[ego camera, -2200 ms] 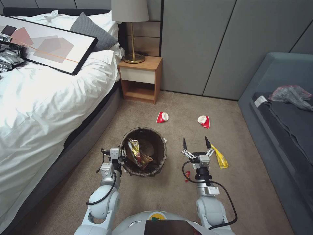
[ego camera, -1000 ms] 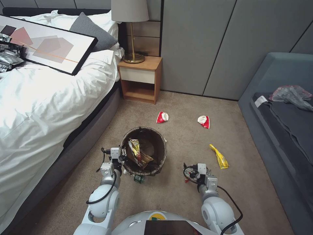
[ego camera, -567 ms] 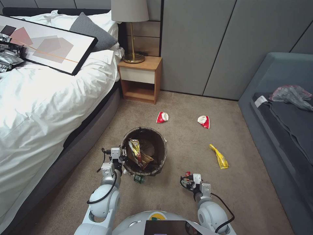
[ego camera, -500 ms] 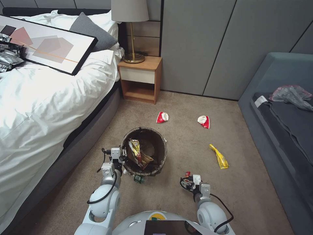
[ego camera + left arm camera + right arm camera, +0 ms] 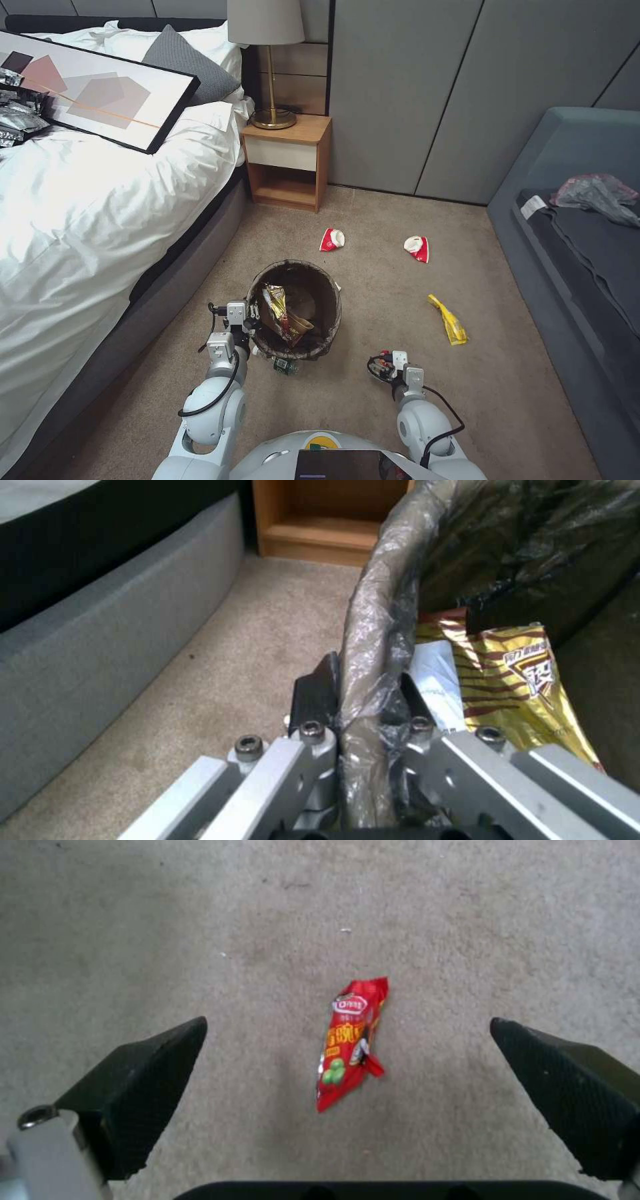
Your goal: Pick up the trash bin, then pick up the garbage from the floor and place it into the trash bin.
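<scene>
The trash bin (image 5: 335,303), lined with a dark brown bag, stands on the floor by my left gripper (image 5: 248,320), which is shut on its near rim (image 5: 380,605). A gold snack bag (image 5: 520,680) lies inside. My right gripper (image 5: 382,365) points down at the carpet, open, with a small red wrapper (image 5: 350,1040) lying flat between its black fingers (image 5: 143,1080). More garbage is on the floor: two red-and-white wrappers (image 5: 331,239) (image 5: 417,247), a yellow wrapper (image 5: 451,323), and a green-labelled bottle (image 5: 283,365) by the bin's near side.
A bed (image 5: 87,200) with a framed picture runs along the left. A wooden nightstand (image 5: 288,160) with a lamp stands at the back. A grey sofa (image 5: 573,233) lines the right. Open carpet lies between them.
My right arm has drawn back from beside the yellow wrapper and turned down over the small red wrapper, still open. The bottle has come into sight by the bin. The left gripper keeps its hold.
</scene>
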You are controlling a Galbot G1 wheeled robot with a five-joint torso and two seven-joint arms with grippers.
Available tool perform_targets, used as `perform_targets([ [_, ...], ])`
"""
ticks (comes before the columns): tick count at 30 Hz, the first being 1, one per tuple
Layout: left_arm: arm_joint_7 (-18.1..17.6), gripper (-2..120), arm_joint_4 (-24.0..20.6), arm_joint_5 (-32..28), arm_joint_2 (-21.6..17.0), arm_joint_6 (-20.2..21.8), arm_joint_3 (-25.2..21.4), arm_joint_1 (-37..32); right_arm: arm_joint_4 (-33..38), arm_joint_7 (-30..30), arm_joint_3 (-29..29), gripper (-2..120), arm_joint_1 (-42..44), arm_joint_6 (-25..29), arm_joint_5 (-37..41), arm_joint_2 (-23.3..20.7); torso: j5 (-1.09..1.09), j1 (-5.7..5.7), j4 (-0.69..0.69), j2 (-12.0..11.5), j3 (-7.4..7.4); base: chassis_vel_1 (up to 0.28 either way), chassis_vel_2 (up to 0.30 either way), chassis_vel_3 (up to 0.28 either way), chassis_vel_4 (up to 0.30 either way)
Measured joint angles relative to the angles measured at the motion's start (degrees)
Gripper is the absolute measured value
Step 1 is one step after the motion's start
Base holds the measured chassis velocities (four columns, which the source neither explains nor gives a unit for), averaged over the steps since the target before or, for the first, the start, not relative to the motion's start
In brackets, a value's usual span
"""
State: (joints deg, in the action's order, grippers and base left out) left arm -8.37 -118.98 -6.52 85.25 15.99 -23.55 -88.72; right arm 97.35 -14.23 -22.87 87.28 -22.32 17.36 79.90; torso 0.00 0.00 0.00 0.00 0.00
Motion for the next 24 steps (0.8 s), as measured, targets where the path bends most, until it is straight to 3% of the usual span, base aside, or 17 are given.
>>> perform_targets([
  [12,-0.1,5,-0.05,0.24,0.25,0.0,-0.18,-0.24,-9.32,0.91,0.0,100,-4.95,2.2,-0.25,0.78,0.0,0.0,-0.01,0.0,0.0,0.0,0.0,0.0,0.0],
  [24,-0.09,5,-0.08,0.27,0.18,0.02,-0.15,-0.33,-13.65,2.14,-0.08,100,-6.37,4.85,-2.6,1.58,0.0,0.0,0.0,0.0,0.0,0.0,0.0,0.0,0.0],
])
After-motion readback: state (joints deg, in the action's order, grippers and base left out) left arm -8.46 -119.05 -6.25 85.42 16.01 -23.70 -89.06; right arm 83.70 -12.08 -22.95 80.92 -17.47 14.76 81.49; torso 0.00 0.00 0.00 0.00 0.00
